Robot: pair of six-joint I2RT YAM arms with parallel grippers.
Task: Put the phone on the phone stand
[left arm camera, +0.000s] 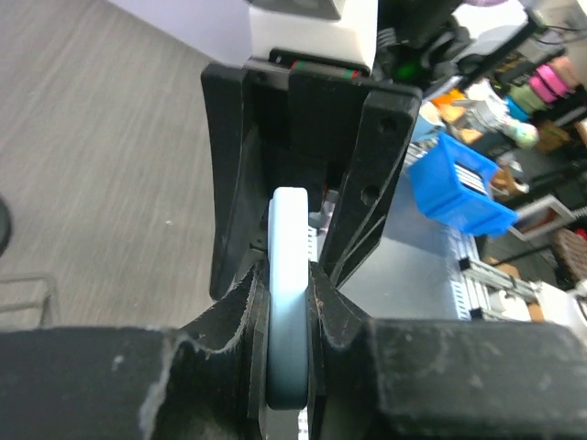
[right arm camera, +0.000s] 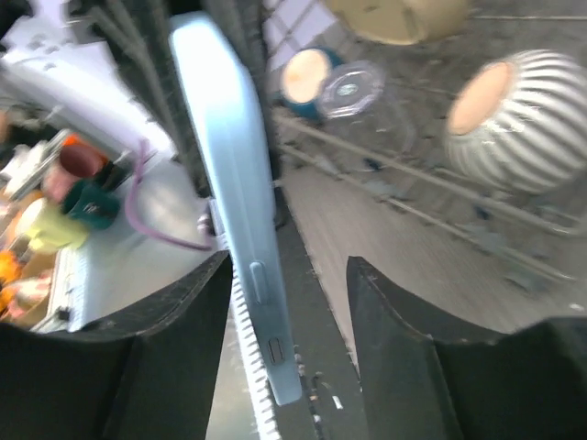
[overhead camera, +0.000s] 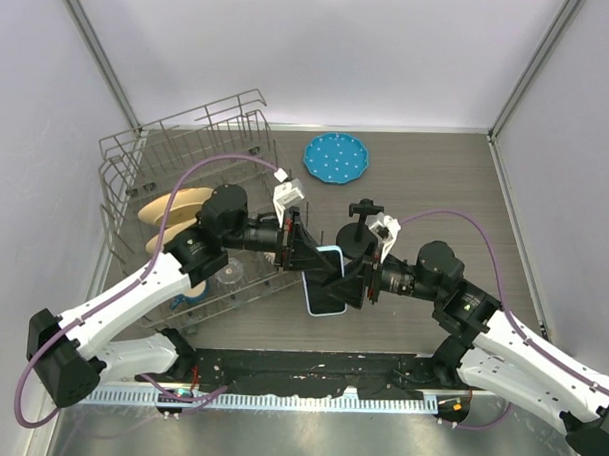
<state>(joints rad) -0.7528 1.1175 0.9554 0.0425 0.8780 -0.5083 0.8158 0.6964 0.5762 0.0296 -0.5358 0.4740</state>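
The phone (overhead camera: pixel 328 292), black screen with a light blue edge, is held in the air between both arms. My left gripper (overhead camera: pixel 311 260) is shut on it; in the left wrist view the phone's edge (left arm camera: pixel 289 266) is clamped between the pads (left arm camera: pixel 323 302). My right gripper (overhead camera: pixel 349 280) is open and straddles the phone's other end; in the right wrist view the phone (right arm camera: pixel 234 183) lies near one finger (right arm camera: pixel 174 330), with a gap to the other. The black phone stand (overhead camera: pixel 363 209) stands just behind the right wrist, partly hidden.
A wire dish rack (overhead camera: pixel 187 144) with tan plates (overhead camera: pixel 175 205), a glass (overhead camera: pixel 229 273) and a striped bowl (right arm camera: pixel 523 119) fills the left side. A round blue dotted plate (overhead camera: pixel 336 157) lies at the back. The table's front edge rail (overhead camera: pixel 308 400) is below.
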